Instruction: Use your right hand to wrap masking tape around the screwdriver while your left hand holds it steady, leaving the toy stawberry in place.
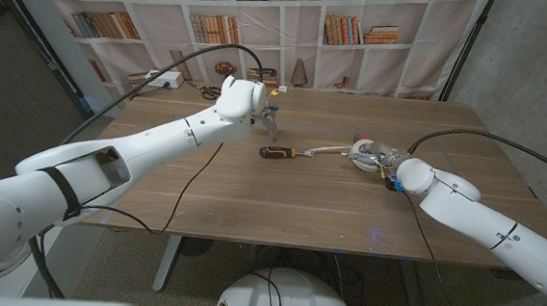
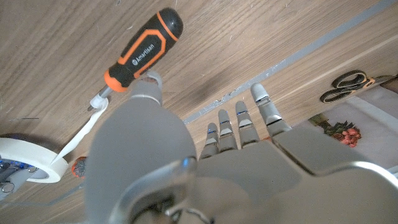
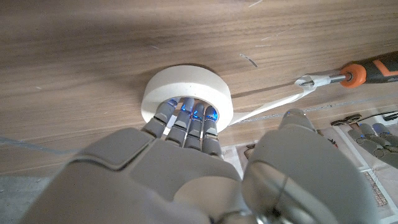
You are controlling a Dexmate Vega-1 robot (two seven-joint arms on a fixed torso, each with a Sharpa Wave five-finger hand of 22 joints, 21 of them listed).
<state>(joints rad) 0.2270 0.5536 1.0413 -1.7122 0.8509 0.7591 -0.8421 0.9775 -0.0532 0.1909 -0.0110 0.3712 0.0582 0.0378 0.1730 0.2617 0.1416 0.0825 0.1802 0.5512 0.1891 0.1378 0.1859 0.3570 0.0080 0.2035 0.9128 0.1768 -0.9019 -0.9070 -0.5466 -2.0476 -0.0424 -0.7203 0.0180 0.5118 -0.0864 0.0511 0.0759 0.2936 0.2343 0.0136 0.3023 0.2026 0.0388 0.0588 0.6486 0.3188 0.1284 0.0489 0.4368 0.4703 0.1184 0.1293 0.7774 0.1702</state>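
Reaching in from the near right corner, the right arm ends at the right hand, whose fingers are tucked into the core of the tape roll and hold it tilted just above the table. In the right wrist view the roll hangs tilted on the fingers, off the wood, and a strip of tape runs from it to the metal shaft of the screwdriver, where it is stuck on.

The screwdriver lies flat near the table's middle, black-and-orange handle toward the left arm, shaft pointing at the roll.

Just beyond the handle, the left hand hangs over the table with its fingers straight and apart, holding nothing. In the left wrist view the screwdriver lies clear of that hand, not touched by it, with the tape leading off its shaft to the roll.

A small red thing beside the roll may be the strawberry; I cannot tell.

Farther back, scissors lie by the table's far edge, and bookshelves stand behind.
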